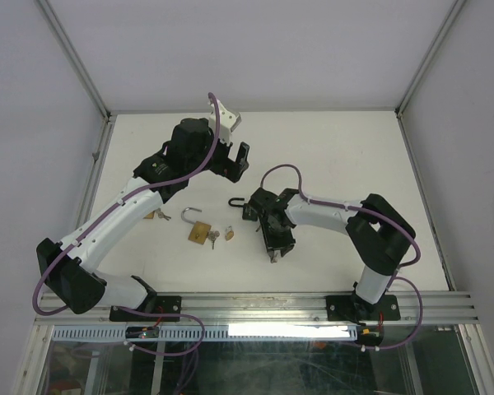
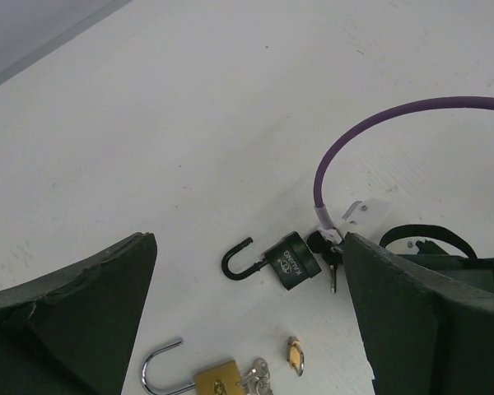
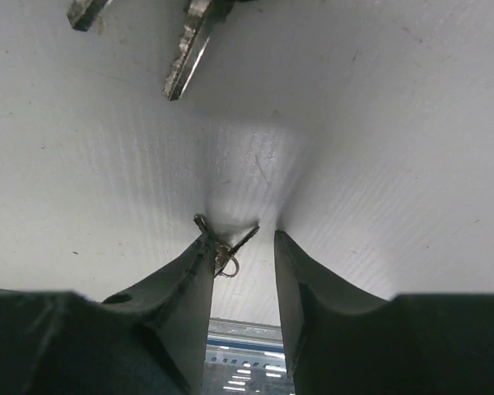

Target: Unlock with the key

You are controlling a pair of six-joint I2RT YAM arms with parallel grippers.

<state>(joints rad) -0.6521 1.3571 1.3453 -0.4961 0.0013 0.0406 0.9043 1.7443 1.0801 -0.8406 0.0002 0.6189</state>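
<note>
Above the table (image 3: 379, 123), right fingers (image 3: 185, 321) barely parted, key ring (image 3: 225, 247) touching one

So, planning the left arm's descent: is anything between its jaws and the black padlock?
Nothing visible does: the black padlock lies on bare table, framed by the open jaws; the brass padlock lies apart from it.

The white tabletop (image 1: 329, 156) lies flat beneath both grippers, lightly scuffed and speckled, with a soft bright patch of reflected light just ahead of the right gripper (image 3: 240, 237). Beyond the left gripper (image 1: 237, 136), pale grey wall panels (image 1: 255, 49) rise at the far edge and along both sides, joined by slanting aluminium posts (image 1: 74, 58). Behind the right gripper, at the near edge, an aluminium rail (image 1: 313, 304) runs across with a glowing light strip (image 1: 288, 330) just below it
</note>
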